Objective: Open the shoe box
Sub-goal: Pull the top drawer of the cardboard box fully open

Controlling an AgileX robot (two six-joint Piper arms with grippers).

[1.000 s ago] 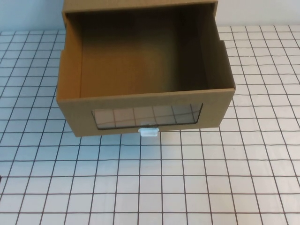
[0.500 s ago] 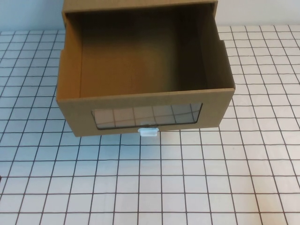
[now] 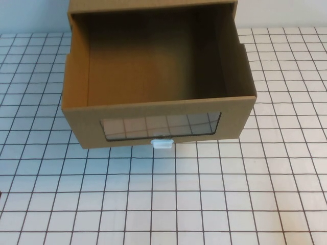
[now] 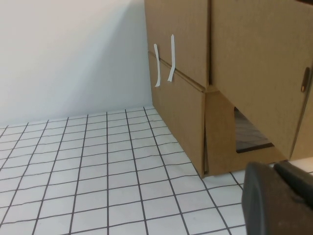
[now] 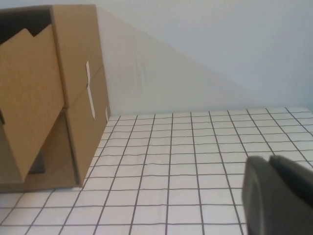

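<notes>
There is one brown cardboard shoe box point(image 3: 82, 122), and it sits at the far middle of the white table with a dark grid point(image 3: 204, 194), with its back towards the pale wall point(image 4: 73, 58). It has one outer sleeve point(image 3: 153, 4) and one drawer point(image 3: 153, 66). The drawer stands drawn well out of the sleeve on the robot's side, with its open top showing the brown floor inside. The drawer's front panel carries one clear plastic window point(image 3: 160, 125). One small white plastic pull tab point(image 3: 163, 144) sits just under the window, at the panel's lower edge. In the left wrist view, two white tape strips point(image 4: 164, 66) run side by side across the seam on the box's side.

There are two grippers, and neither shows in the high view. The left gripper point(image 4: 275, 169) hangs low over the table off the box's left side, near the drawer's front corner but not touching it. Its two dark pads lie against each other with no gap showing, and they grip nothing. The right gripper point(image 5: 271, 161) hangs low off the box's right side, well apart from the cardboard, closed and holding nothing
</notes>
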